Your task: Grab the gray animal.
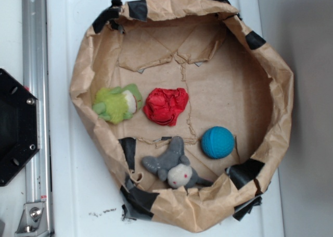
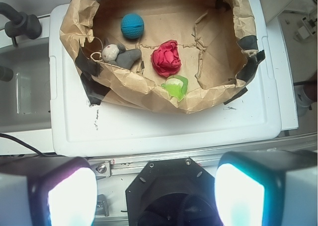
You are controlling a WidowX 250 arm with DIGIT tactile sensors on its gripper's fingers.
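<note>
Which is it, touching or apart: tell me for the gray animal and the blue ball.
Apart. The exterior view shows bare brown paper between the gray animal and the blue ball; the wrist view shows the same gap.

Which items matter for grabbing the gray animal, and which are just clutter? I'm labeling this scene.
Job:
gray animal
fingers, wide apart, away from the bin

Lying about:
green plush toy
red crumpled lump
blue ball
paper-lined bin

The worktop (image 1: 83, 195) is a white moulded plastic surface with small dark specks near one edge. A silver aluminium rail (image 1: 35, 65) runs along one side of it. A grey surface (image 1: 307, 39) lies beyond the opposite side. Lighting is even and diffuse, with soft shadows.
</note>
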